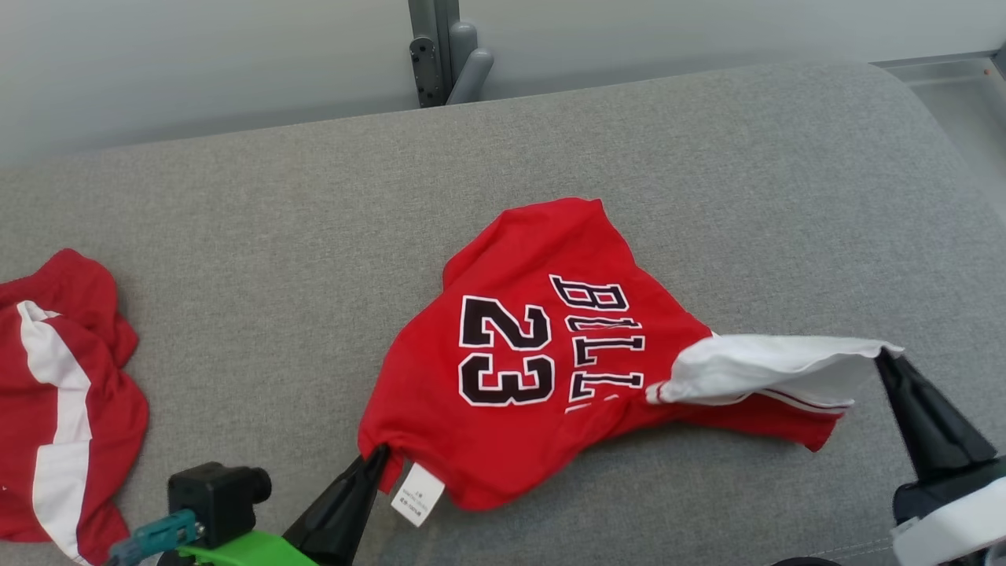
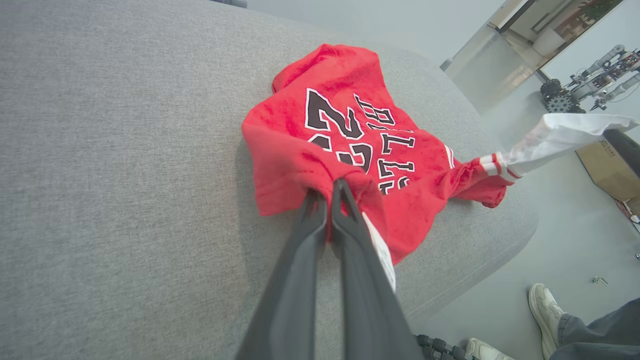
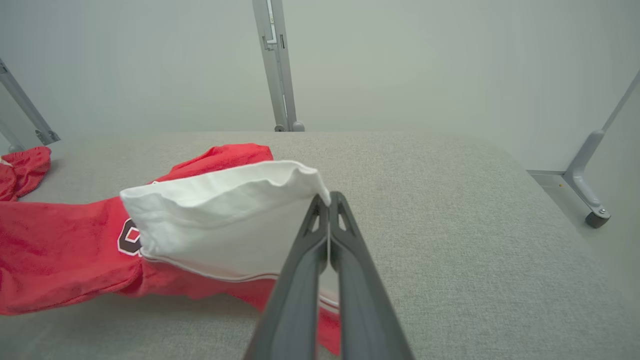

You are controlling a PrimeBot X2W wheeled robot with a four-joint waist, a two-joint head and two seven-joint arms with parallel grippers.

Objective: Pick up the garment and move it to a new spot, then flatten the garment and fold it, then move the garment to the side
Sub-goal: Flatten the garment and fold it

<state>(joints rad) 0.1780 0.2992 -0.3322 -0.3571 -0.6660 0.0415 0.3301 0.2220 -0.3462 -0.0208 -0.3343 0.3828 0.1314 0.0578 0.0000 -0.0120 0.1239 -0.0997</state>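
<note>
The garment (image 1: 542, 346) is a red jersey with a black "23", lettering and a white sleeve, lying crumpled in the middle of the grey cushion (image 1: 314, 236). My left gripper (image 1: 379, 454) is shut on the jersey's near red hem beside a white label; the left wrist view shows the garment (image 2: 345, 135) bunched around that gripper (image 2: 327, 192). My right gripper (image 1: 884, 355) is shut on the tip of the white sleeve, lifted off the cushion. From the right wrist, the garment (image 3: 215, 225) hangs from the gripper (image 3: 327, 197).
A second red and white garment (image 1: 55, 401) lies at the cushion's left edge. Grey metal posts (image 1: 444, 51) stand behind the cushion. A person's shoes (image 2: 545, 310) are on the floor past the cushion's right edge, near a cardboard box (image 2: 607, 167).
</note>
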